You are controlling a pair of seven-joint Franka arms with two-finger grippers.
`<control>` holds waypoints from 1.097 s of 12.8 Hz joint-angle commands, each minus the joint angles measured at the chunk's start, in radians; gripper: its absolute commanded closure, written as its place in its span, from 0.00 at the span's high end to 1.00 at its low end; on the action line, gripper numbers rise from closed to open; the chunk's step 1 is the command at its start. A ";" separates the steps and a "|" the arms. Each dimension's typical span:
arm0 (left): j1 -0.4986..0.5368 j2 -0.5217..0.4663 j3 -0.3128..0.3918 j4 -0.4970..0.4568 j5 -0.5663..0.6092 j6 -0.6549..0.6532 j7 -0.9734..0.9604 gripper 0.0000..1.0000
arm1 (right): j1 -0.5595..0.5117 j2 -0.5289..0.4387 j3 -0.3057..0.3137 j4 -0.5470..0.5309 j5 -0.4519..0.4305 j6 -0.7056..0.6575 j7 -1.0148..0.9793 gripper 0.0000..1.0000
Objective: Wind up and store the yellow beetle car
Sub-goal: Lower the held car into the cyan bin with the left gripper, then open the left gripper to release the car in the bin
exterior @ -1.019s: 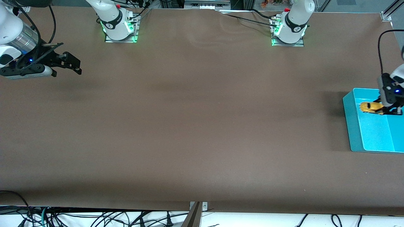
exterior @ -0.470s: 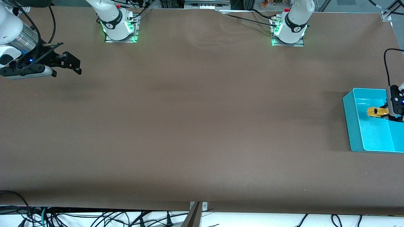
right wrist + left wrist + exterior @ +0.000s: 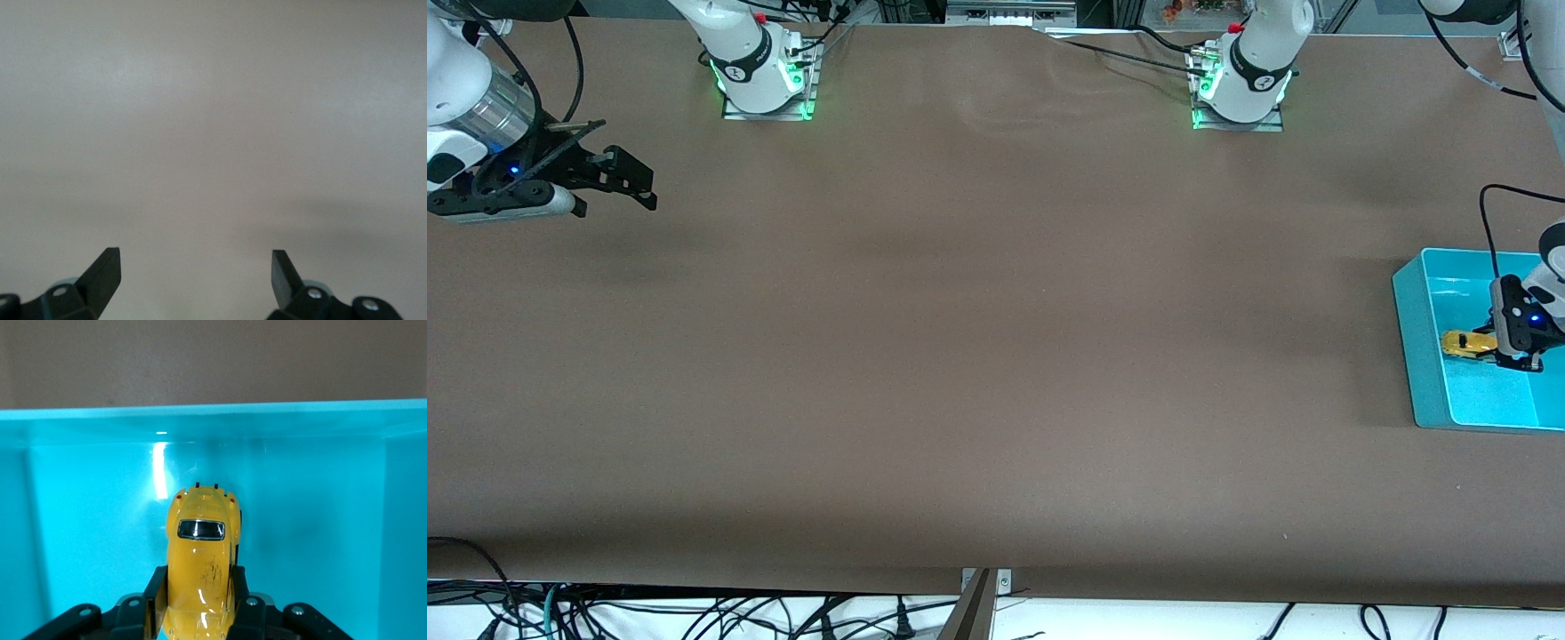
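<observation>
One small rounded yellow beetle car [image 3: 200, 570], clamped in my left gripper [image 3: 1485, 345], has sunk lower into the turquoise plastic bin [image 3: 1414, 338] within the last second, so release is near, while my wide-open right gripper [image 3: 618, 182] waits over bare table.

I see the small, glossy yellow beetle car [image 3: 1465, 344], a rounded toy with a dark rear window, inside the open turquoise plastic bin [image 3: 1414, 342] at the left arm's end of the table. It is pinched by its sides between the left gripper [image 3: 198, 597] fingers, its body level, one end poking out toward the bin's wall. I cannot tell whether its wheels touch the bin floor.
</observation>
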 commanded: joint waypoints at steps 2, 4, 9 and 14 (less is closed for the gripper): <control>0.021 0.043 -0.007 0.032 -0.043 0.014 0.035 0.34 | -0.001 -0.002 -0.003 0.009 0.017 -0.016 -0.021 1.00; 0.022 0.045 -0.007 0.030 -0.052 0.015 0.037 0.44 | -0.001 -0.002 -0.003 0.010 0.017 -0.016 -0.021 1.00; 0.017 0.025 -0.011 0.035 -0.054 -0.011 0.025 1.00 | -0.001 -0.002 -0.003 0.010 0.017 -0.016 -0.021 1.00; -0.061 -0.111 -0.013 0.038 -0.060 -0.187 -0.271 1.00 | -0.001 -0.002 -0.003 0.009 0.017 -0.016 -0.021 1.00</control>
